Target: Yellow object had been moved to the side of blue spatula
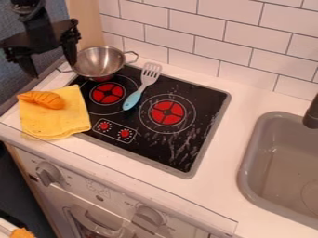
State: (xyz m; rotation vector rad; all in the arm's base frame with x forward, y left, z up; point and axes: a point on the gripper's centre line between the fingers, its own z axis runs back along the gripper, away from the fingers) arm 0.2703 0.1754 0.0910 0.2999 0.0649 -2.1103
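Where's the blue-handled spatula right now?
Camera view: blue-handled spatula on the stovetop, handle between the two red burners, head toward tiled wall, right of the metal bowl.

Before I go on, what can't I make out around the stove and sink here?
Camera view:
- Left edge of the cooktop: partly hidden under the yellow cloth.
- Cloth beneath the carrot: hidden by the carrot.
- Orange item, lower left: cut off by the bottom edge.
- Sink and tap: cut off by the right edge.
- Oven panel markings: too small.
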